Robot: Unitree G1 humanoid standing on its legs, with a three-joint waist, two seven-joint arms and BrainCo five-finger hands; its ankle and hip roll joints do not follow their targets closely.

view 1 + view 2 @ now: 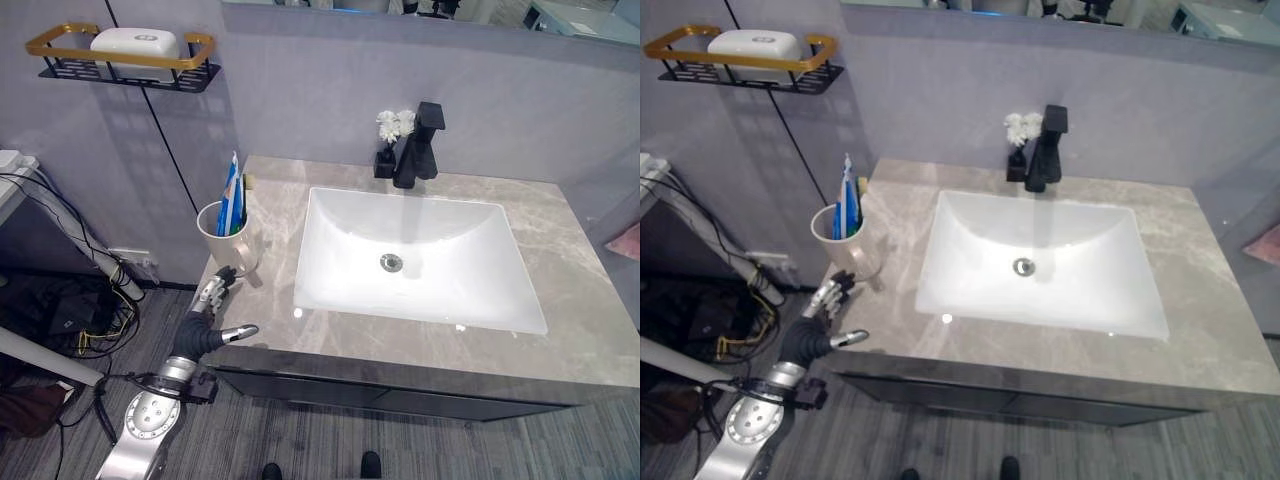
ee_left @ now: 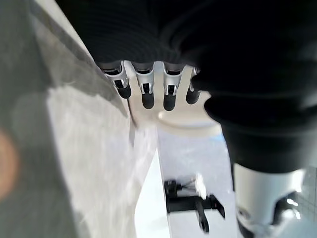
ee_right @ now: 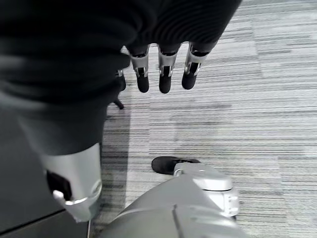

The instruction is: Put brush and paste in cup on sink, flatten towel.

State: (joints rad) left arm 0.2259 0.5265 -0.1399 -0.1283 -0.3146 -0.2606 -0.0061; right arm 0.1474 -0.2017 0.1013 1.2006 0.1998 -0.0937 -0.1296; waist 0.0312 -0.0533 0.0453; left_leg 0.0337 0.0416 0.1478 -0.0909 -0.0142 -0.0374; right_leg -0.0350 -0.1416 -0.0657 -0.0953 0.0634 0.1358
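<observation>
Two hands: the left hand (image 1: 212, 300) works at the counter; the right hand (image 3: 159, 74) hangs idle over the grey floor (image 3: 257, 99).
Left hand, opening: fingers (image 2: 145, 94) straight and spread, thumb held out to the side; it grips nothing.
Left hand, contact: fingertips lie just beside the foot of the cup (image 1: 229, 236); whether they touch it cannot be told.
Right hand, opening: fingers straight and relaxed, holding nothing.
Cup: upright on the counter (image 1: 575, 300) about midway along its left side, close to the edge.
Brush and paste: a blue and white tube (image 1: 232, 198) stands in the cup with a second slim item beside it; which is brush and which is paste cannot be told apart.
Basin: the white basin (image 1: 420, 260) sits just right of the cup.
Tap: the black tap (image 1: 418, 148) stands behind the basin, well apart from the cup, with a small white flower (image 1: 392, 125) just beside it.
Shelf: a wall rack (image 1: 125, 60) holding a white soap box, up and left of the cup.
Towel: a pink scrap (image 1: 626, 240) at the far right, well apart from the cup, may be it.
Risk, tipping: the cup is tall and top-heavy with its load; a careless sweep of the open fingers would likely knock it over or off the near edge.
Risk, towel: reaching across the basin from this side looks awkward for the left hand.
</observation>
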